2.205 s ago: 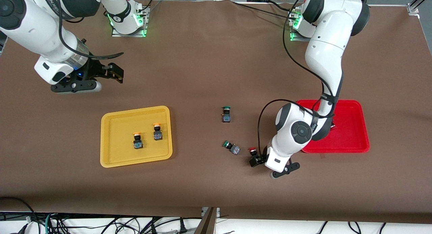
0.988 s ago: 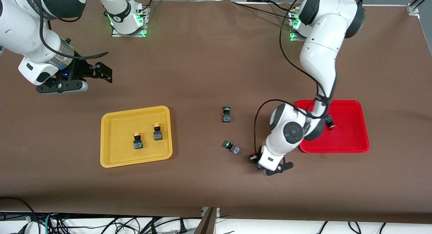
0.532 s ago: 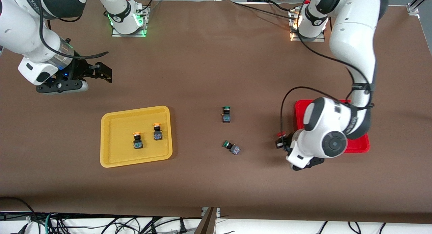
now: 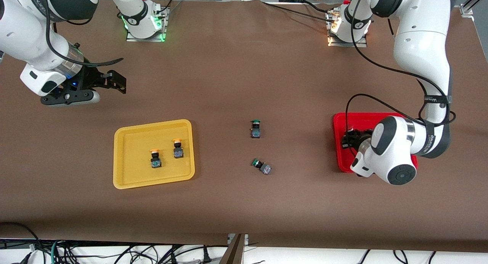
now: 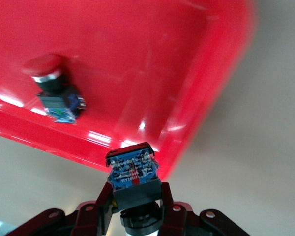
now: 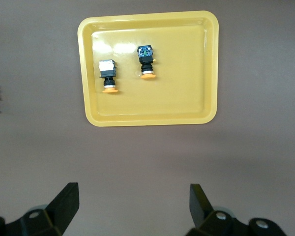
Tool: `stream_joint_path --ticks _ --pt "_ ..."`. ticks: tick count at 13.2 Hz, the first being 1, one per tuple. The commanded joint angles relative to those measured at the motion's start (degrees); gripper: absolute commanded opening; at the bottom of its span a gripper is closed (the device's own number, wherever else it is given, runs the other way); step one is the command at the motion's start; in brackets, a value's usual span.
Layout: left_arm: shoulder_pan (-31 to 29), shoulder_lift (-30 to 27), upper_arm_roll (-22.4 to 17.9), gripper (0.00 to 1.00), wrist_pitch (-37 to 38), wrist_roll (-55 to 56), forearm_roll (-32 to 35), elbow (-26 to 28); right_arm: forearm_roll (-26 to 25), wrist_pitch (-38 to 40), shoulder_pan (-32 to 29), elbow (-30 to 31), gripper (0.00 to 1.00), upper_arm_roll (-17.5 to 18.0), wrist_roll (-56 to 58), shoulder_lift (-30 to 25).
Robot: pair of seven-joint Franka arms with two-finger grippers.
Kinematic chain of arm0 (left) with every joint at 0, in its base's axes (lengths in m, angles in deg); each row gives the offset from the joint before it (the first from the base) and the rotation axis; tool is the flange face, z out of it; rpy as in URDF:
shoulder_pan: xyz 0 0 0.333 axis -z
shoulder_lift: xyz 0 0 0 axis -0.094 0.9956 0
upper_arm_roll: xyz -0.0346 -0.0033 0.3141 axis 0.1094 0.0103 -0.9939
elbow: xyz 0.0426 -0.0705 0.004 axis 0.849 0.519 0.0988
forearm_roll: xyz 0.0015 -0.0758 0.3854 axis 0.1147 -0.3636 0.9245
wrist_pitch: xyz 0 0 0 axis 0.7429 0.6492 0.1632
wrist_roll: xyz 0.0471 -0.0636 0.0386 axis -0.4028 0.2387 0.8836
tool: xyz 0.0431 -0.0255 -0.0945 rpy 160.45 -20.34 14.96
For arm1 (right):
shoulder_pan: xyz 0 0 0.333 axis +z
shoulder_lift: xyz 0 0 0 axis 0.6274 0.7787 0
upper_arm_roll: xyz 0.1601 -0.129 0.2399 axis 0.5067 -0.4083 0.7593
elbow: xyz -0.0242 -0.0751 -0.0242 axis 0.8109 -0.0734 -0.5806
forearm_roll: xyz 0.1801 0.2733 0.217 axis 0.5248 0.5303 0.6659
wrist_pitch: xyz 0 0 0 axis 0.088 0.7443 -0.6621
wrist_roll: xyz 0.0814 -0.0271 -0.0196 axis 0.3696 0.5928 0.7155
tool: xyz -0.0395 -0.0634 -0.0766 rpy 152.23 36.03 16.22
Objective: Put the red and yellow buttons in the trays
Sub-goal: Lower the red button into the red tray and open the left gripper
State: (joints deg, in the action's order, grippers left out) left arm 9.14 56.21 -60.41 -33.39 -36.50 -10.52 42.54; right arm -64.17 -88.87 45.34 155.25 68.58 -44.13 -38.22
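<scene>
Right now, going across the front view from the right arm's end: my right gripper (image 4: 114, 81) hangs over bare table near its base, fingers (image 6: 64, 201) wide apart, nothing between them; that arm waits. Yellow tray (image 4: 126, 172) holds both yellow-cap buttons (image 4: 155, 158) (image 4: 177, 148), lying side by side, apart from each other. Mid-table sit two green-cap buttons, both tipped over, one nearer the front cam. At the left arm's end, my left gripper (image 5: 136, 206) is over the red tray (image 4: 340, 123) edge, fingers clamped on a red-cap button's (image 5: 132, 172) dark body. 2nd red-cap button (image 5: 54, 91) lies in the red tray, tilted.
</scene>
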Motion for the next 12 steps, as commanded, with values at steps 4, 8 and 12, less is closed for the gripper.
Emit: stream_joint_path --ticks 4,8,12 --pt "-2.78 -2.17 0.19 0.28 -11.32 -4.45 5.91 10.23 -0.69 0.09 -1.03 0.18 0.99 0.99 0.90 -0.62" --pt "-3.31 -3.48 0.27 1.00 -15.13 -4.54 5.21 9.44 -0.69 0.09 -1.03 0.18 0.99 0.99 0.90 -0.62" --pt "-5.51 -8.14 1.33 1.00 -14.59 -4.71 2.68 9.09 -0.69 0.00 -1.03 0.26 0.99 0.99 0.90 -0.53"
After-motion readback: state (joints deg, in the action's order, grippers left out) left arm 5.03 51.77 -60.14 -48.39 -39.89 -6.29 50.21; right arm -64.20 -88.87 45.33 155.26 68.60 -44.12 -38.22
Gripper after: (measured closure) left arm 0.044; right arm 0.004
